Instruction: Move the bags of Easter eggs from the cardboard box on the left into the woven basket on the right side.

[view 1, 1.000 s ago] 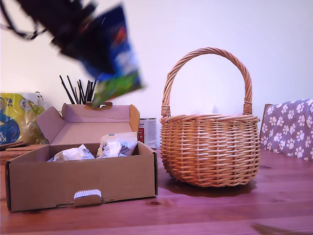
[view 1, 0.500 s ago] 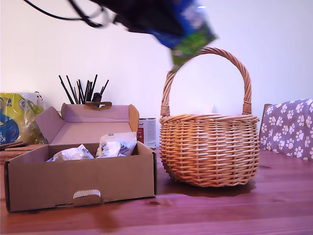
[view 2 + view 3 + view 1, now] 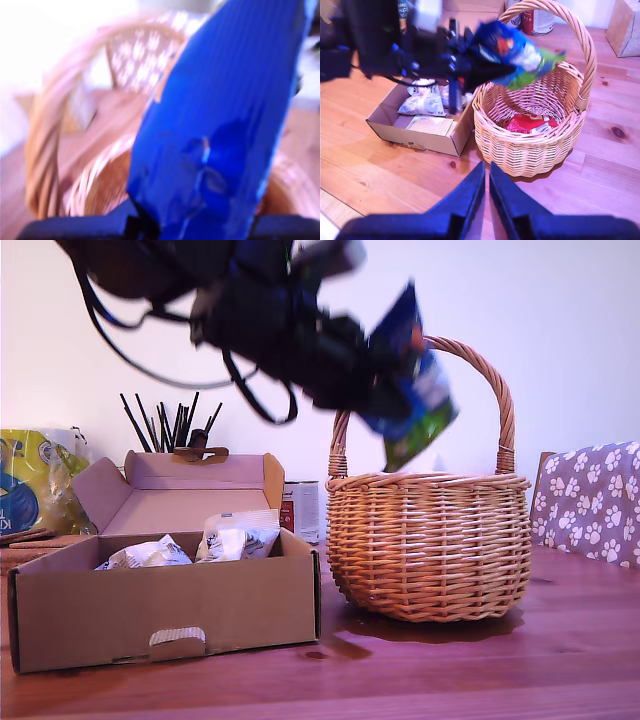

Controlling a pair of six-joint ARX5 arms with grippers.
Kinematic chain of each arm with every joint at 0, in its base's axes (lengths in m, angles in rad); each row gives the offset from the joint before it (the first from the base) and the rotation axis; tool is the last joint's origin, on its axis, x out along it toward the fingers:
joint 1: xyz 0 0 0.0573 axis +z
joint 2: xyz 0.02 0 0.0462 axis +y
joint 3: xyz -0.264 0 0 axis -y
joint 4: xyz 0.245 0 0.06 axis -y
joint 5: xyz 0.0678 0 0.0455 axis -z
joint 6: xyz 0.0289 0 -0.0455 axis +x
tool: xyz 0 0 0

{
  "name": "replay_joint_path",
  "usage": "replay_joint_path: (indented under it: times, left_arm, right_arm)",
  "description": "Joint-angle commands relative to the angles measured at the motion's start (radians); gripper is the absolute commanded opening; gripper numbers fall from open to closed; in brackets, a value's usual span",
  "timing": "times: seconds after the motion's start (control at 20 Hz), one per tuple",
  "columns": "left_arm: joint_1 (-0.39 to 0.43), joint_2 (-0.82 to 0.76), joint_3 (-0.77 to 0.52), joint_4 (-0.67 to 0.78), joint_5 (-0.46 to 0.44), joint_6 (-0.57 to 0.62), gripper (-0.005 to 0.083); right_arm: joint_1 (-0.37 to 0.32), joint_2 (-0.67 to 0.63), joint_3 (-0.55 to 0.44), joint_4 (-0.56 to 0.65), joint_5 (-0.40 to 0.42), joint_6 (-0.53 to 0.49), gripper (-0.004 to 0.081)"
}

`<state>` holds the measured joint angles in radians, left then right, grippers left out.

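My first gripper [image 3: 368,378] is shut on the dark-blue egg bag [image 3: 412,380], which hangs tilted just above the woven basket's [image 3: 430,540] rim, beside its handle. Up close the blue bag [image 3: 225,125] fills the first wrist view, with the basket [image 3: 45,150] blurred behind it. The cardboard box [image 3: 160,610] sits open on the exterior view's left and holds two white-silver bags [image 3: 235,538]. Seen from above, the bag [image 3: 512,50] hovers over the basket [image 3: 520,145], which holds a red packet [image 3: 527,122]. My second gripper [image 3: 487,200] is shut on nothing, high over the table.
A large yellow-and-blue bag [image 3: 30,480] and black sticks [image 3: 165,425] stand behind the box. A tin can [image 3: 303,508] sits between box and basket. A paw-print cushion [image 3: 590,500] is at the exterior view's right. Wooden table [image 3: 450,670] lies in front.
My first arm has carried the blue bag from above the box toward the exterior view's right, then down to the basket's handle. Box and basket have not moved.
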<state>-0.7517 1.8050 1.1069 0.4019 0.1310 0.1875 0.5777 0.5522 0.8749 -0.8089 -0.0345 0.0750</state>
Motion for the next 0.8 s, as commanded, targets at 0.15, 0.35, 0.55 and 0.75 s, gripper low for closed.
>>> replay_joint_path:
  times: [0.15,0.35,0.55,0.75]
  left_arm:
    - [-0.004,0.008,-0.011,0.010,-0.014,-0.004,0.0336]
    - [-0.008,-0.003,-0.007,0.005,-0.036,0.003,0.0620]
    - [-0.018,-0.088,-0.005,-0.098,-0.035,0.003,0.0568]
    - [-0.013,-0.216,-0.005,-0.277,-0.036,0.004,0.0239]
  right_arm:
    - [0.003,-0.002,-0.005,0.004,0.000,0.003,-0.0012]
    - [0.003,-0.002,-0.005,0.004,0.000,0.004,-0.0012]
    - [0.003,-0.002,-0.005,0.005,0.000,0.004,-0.0012]
    - [0.003,0.000,-0.005,0.005,0.000,0.003,-0.0012]
